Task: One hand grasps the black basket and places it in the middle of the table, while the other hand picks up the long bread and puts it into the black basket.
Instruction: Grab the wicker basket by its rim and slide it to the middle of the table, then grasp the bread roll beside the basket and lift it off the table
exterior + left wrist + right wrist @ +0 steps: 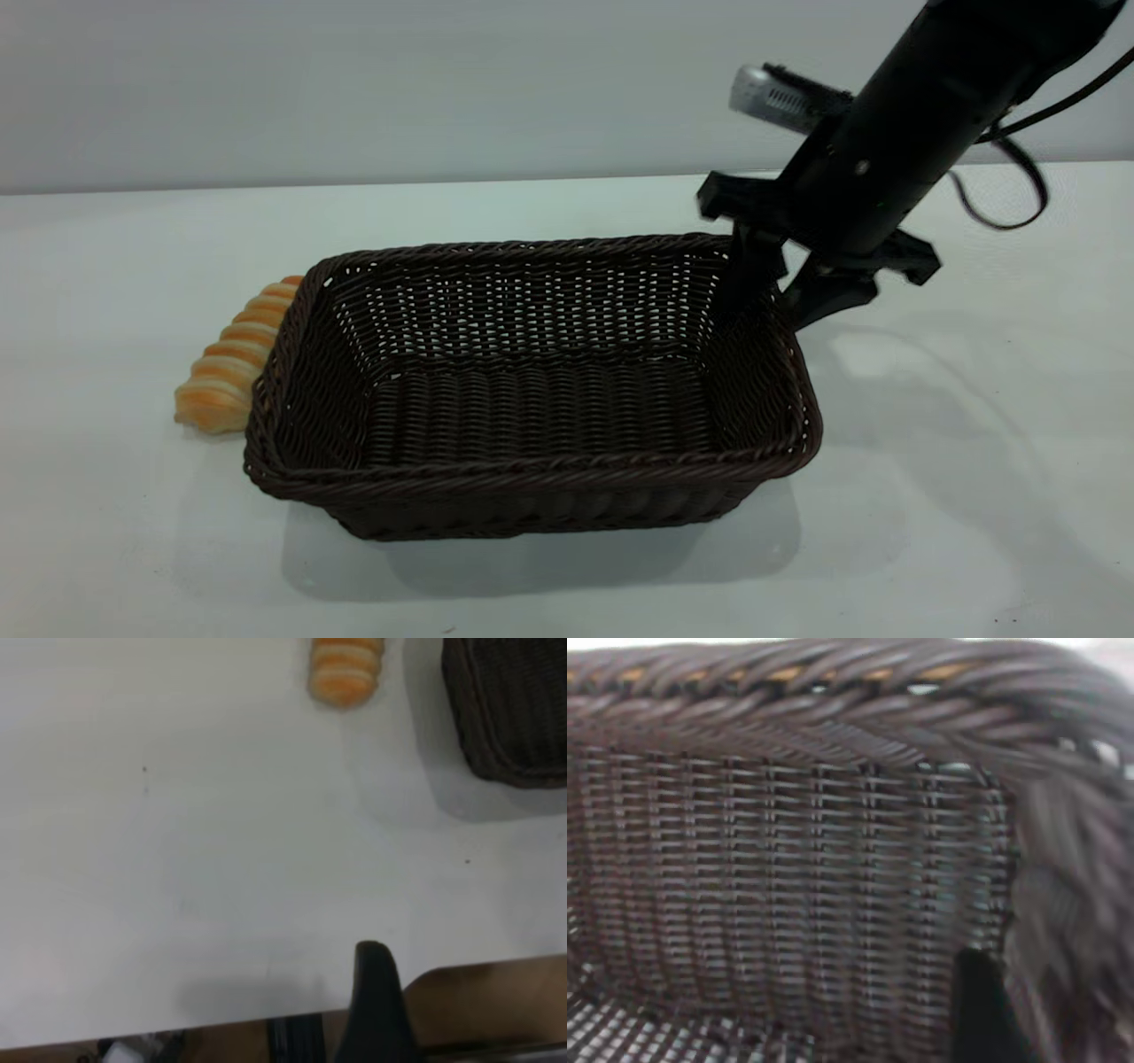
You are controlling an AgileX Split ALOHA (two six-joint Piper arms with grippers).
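The black basket (532,381) sits approx centre of the exterior frame on the tabletop (930,496), open side up, nothing inside. Its near edge looks slightly raised or tilted, w/ a shadow beneath, but can't tell if it's fully resting.

The right gripper (780,288) is at the basket's upper-right corner: one finger goes down inside the wall, the other sits outside, so the jaws straddle the rim and are opening to let go of the wicker. Right wrist view is filled by the weave (788,904), one dark finger at lower right of that frame, which fits jaws astride the wall.

The long bread (232,363) lies at the left of the exterior frame, touching or just beside the basket's left wall, partly hidden behind it. In the left wrist view the bread (345,669) is at top centre, basket corner (509,709) at upper right.

Left gripper (376,1001): only one dark finger shows at the bottom edge of its own view, well apart from the bread; can't tell its jaw state.

Progress, as a judgement: basket is about in the middle, placement nearly done, release under way. Bread pickup and drop-in are all left.
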